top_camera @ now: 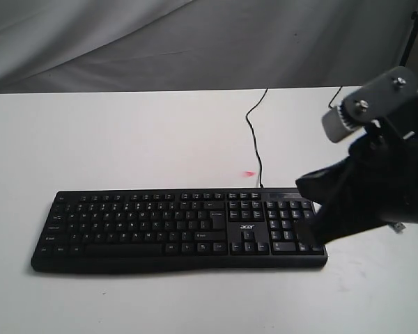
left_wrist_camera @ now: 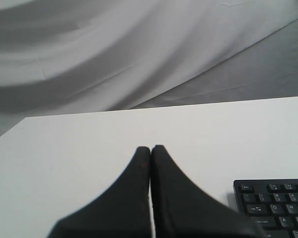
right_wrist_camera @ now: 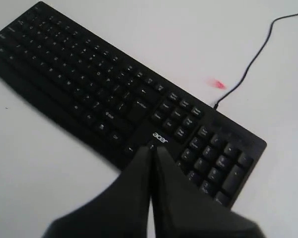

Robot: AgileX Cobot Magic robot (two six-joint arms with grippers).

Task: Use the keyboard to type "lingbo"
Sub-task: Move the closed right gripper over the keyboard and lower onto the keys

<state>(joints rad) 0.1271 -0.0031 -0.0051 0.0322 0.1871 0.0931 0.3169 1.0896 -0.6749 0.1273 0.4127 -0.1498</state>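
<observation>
The right gripper (right_wrist_camera: pixel 151 150) was pinched closed and empty above the number-pad end of the keyboard (top_camera: pixel 160 226), which lay flat on the white table (top_camera: pixel 125 139). Its tip was well away from the letters. Beside such small keys it looked blunt, so a press might catch two. The left gripper (left_wrist_camera: pixel 150 148), also closed and empty, hung off the other end.

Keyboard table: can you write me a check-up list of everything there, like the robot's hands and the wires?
Surface: white table, flat.
Job's things: black keyboard lying flat, acer logo showing.
Clutter: one small red mark on the table behind the keyboard; nothing else seen.
Hands: left hand shut, above bare table off the keyboard's Esc end; right hand shut, above the number-pad end; it is not touching the keys.
Cables: thin black cable runs from the keyboard's back edge toward the table's far edge.
Surroundings: grey cloth backdrop.
</observation>
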